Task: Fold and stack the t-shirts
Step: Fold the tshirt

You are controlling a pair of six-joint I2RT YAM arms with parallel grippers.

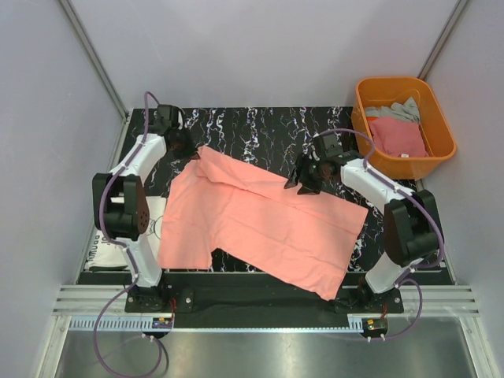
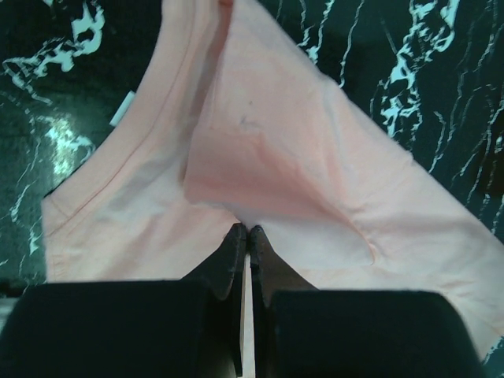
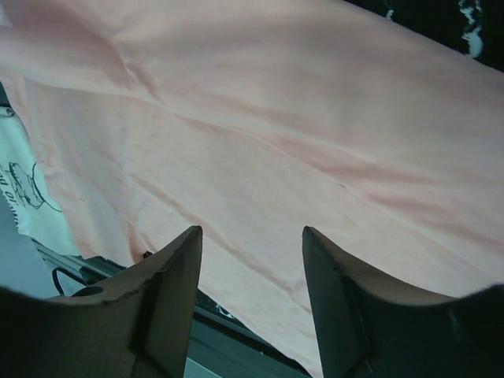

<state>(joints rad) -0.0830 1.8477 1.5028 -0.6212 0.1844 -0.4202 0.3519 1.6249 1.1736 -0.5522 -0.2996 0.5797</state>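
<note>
Left tool (image 2: 248, 230) pinches pink tee (image 2: 315, 181) ridge just ahead, likely to pull it flat; right tool (image 3: 252, 236) open, cloth underneath, nothing held

Soft, even light from above; the overhead view is sharp, with faint shadows on the bench (image 1: 260, 126). The left wrist view is dimmer, green-tinted, its pincer (image 2: 249, 236) a dark blur, the tee (image 2: 299, 173) slightly soft. The right wrist view is brighter, its fingers (image 3: 169, 283) blurred.

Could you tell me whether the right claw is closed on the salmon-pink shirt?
No, the right claw stands wide open above the salmon-pink shirt, gripping none of it.
</note>
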